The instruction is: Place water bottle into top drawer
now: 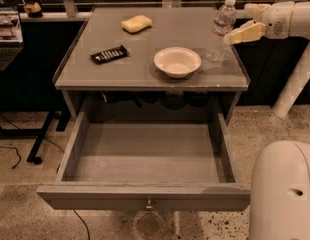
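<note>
The water bottle (219,30), clear ribbed plastic with a white cap, stands upright at the right of the grey table (120,69). My gripper (237,23) comes in from the right at the height of the bottle's upper half. It is open, its cream fingers (245,33) spread just right of the bottle; the lower fingertip is at the bottle's edge and I cannot tell whether it touches. The top drawer (145,196) is pulled fully out below the tabletop, with nothing in it and a small metal knob on its front.
A white bowl (177,61) sits just left of the bottle. A black remote-like bar (110,54) and a yellow sponge (136,23) lie further left. The robot's white body (285,191) fills the lower right. A white post (295,84) stands right of the table.
</note>
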